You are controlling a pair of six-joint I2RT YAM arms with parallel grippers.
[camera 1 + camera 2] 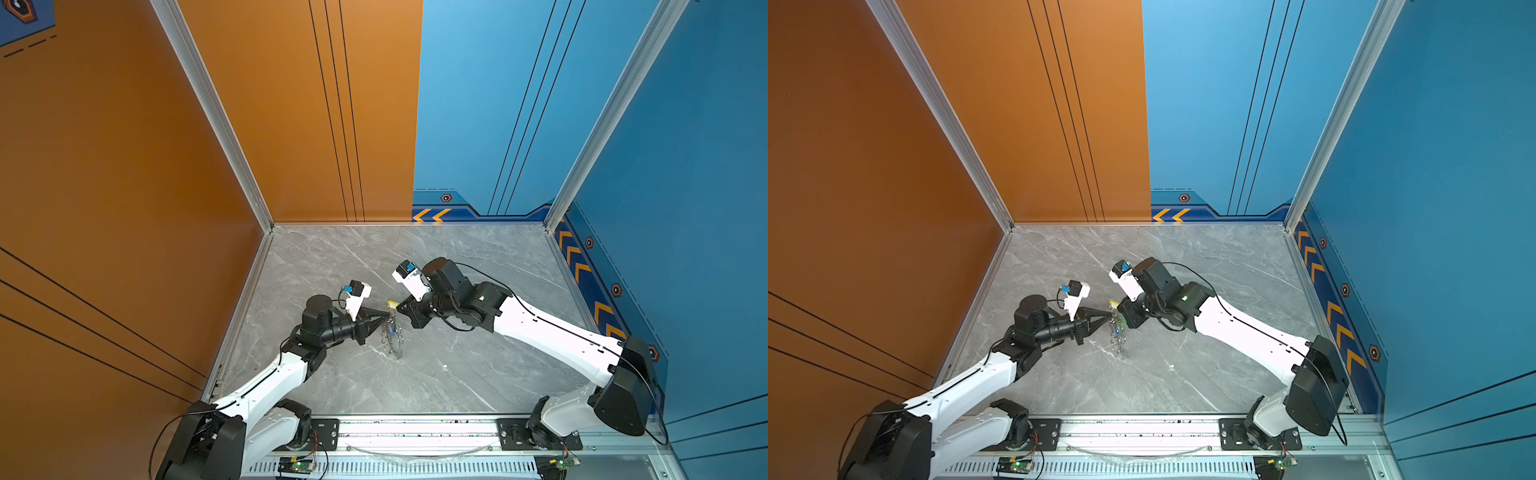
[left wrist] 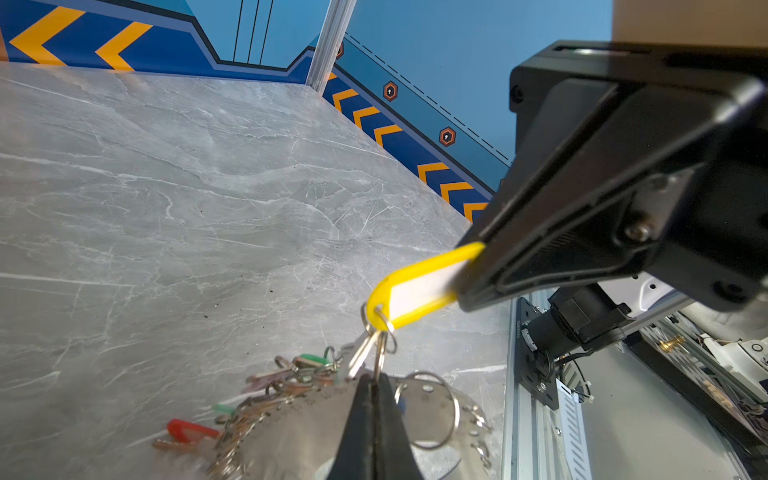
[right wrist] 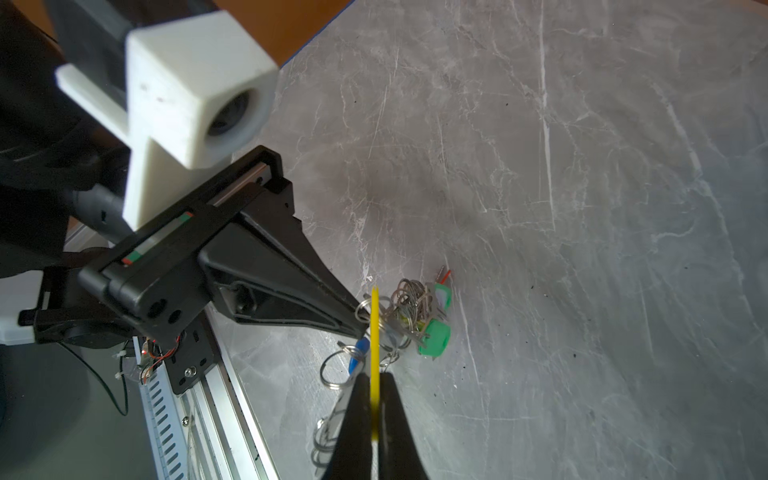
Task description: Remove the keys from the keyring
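Observation:
Both grippers meet near the middle of the table in both top views. My right gripper [image 3: 375,376] [image 1: 399,308] is shut on a yellow tag [image 2: 419,291] [image 3: 375,332]. Small split rings join that tag to silver keys [image 2: 361,353]. My left gripper [image 2: 376,382] [image 1: 388,316] is shut on one of these rings, right at the rim of the keyring [image 2: 291,428] [image 1: 392,338]. The grey hoop hangs tilted below both grippers, its low end near the table. More keys with green tags [image 3: 434,338], a red tag [image 2: 187,430] and a blue tag [image 3: 359,353] cluster on it.
The grey marble table [image 1: 457,374] is walled in orange on the left and blue on the right, with both colours at the back. An aluminium rail [image 1: 415,428] with both arm bases runs along the front edge. A small white speck [image 1: 444,366] lies right of the keyring.

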